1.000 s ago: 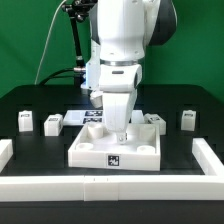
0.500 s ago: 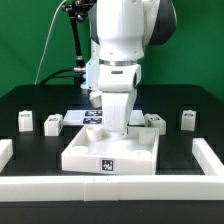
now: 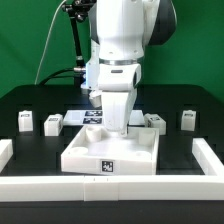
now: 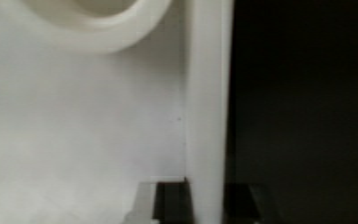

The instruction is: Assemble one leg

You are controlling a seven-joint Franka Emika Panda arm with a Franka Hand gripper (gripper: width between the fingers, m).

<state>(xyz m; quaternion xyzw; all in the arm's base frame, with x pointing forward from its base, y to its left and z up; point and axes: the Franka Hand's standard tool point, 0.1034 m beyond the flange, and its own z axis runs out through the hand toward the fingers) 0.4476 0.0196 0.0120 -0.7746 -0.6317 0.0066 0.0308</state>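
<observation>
Black table (image 3: 35, 140): small white plastic tagged leg (image 3: 187, 118), upright, long axis vertical. My gripper (image 3: 118, 128) over large white square tabletop (image 3: 90, 150); finger gap indeterminable.

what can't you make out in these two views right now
The jaws: in the exterior view the arm hides them, so open or shut is unclear.
Wrist view: blurred, so close that only part of the tabletop shows.
The far-left leg: its tag is too small to read in the exterior view.
The marker board: partly behind the arm.
</observation>
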